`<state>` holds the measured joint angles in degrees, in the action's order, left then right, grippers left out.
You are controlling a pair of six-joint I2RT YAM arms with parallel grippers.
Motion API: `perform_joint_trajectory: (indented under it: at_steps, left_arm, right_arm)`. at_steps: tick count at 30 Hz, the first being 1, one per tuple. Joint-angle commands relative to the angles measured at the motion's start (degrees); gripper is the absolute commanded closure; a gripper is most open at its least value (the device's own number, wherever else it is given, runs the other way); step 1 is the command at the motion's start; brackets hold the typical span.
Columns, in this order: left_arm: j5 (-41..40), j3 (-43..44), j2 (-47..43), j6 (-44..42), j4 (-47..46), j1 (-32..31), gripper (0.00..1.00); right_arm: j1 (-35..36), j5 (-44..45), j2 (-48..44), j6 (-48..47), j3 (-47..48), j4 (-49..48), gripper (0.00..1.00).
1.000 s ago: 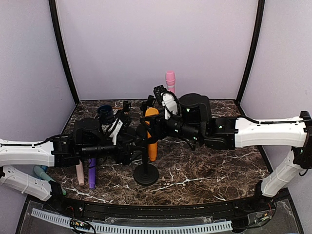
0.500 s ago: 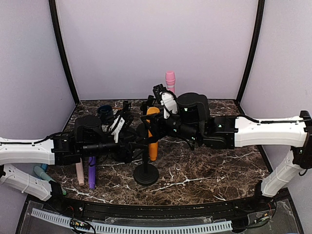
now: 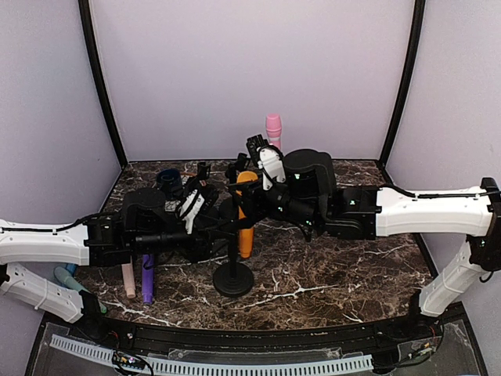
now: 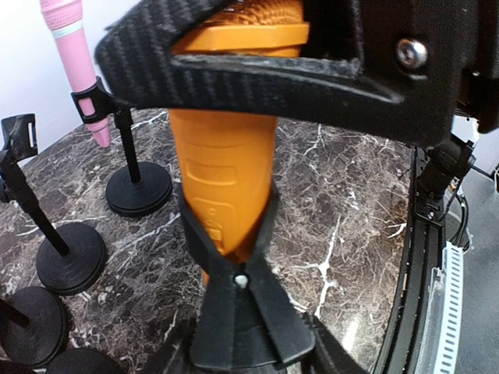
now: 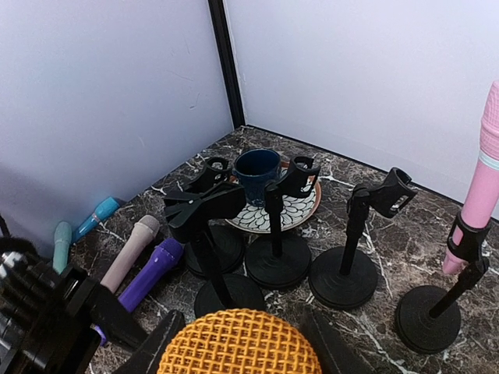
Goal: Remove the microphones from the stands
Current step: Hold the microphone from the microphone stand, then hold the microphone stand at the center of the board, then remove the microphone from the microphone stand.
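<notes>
An orange microphone (image 3: pixel 245 223) stands upright in the clip of a black stand (image 3: pixel 234 279) at the table's middle. In the left wrist view the microphone's body (image 4: pixel 226 156) sits wedged in the V-shaped clip (image 4: pixel 234 312). My left gripper (image 4: pixel 249 347) reaches in from the left (image 3: pixel 221 227), its jaws pressed against the clip's lower sides. My right gripper (image 3: pixel 244 188) comes in from the right and is shut on the microphone's mesh head (image 5: pixel 240 343), one finger (image 5: pixel 152 351) on each side. One of its fingers (image 4: pixel 273 70) crosses the top of the left wrist view.
A pink microphone (image 3: pixel 272 129) stands on its stand at the back. Several empty stands (image 5: pixel 343 265) cluster behind, beside a patterned plate (image 5: pixel 304 206) holding a blue cup (image 5: pixel 257 167). Purple (image 3: pixel 147 282), beige (image 3: pixel 128 280) and teal (image 3: pixel 66 276) microphones lie at the left.
My left gripper has edged right and its jaws have come in around the stand's clip. My right gripper's jaws have narrowed onto the microphone's head. The microphone stays in its clip.
</notes>
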<state>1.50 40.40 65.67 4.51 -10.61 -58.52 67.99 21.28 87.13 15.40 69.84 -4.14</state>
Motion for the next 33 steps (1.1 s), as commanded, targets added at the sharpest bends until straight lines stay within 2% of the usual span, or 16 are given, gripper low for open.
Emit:
perform_joint_trajectory:
  at_steps: [1, 6, 12, 16, 23, 33]
  left_arm:
    - [0.0, 1.14, -0.7, -1.04, -0.27, -0.36, 0.62]
    - [0.02, 0.83, -0.72, -1.17, 0.18, -0.45, 0.8]
    - [-0.29, 0.2, -1.01, -1.08, 0.28, -0.45, 0.92]
    - [-2.63, -1.31, -1.89, -0.2, -2.09, -0.45, 0.95]
    - [-6.92, -4.15, -1.15, -1.22, -11.37, 0.2, 1.0]
    - [-1.78, -3.72, 6.17, -3.44, -23.18, 7.64, 1.0]
  right_arm:
    - [0.65, 1.22, 0.2, 0.39, 1.61, -0.08, 0.6]
    - [0.66, 1.23, 0.23, 0.54, 1.44, -0.16, 0.63]
    - [0.63, 1.88, -0.09, 0.72, 1.28, -0.25, 0.64]
    - [0.66, 6.25, -1.32, 1.03, 1.43, 1.25, 0.66]
    - [-0.13, 13.12, -6.32, -0.45, 0.8, 3.75, 0.67]
    - [-3.05, 13.75, -12.5, 1.34, -3.59, 3.57, 0.69]
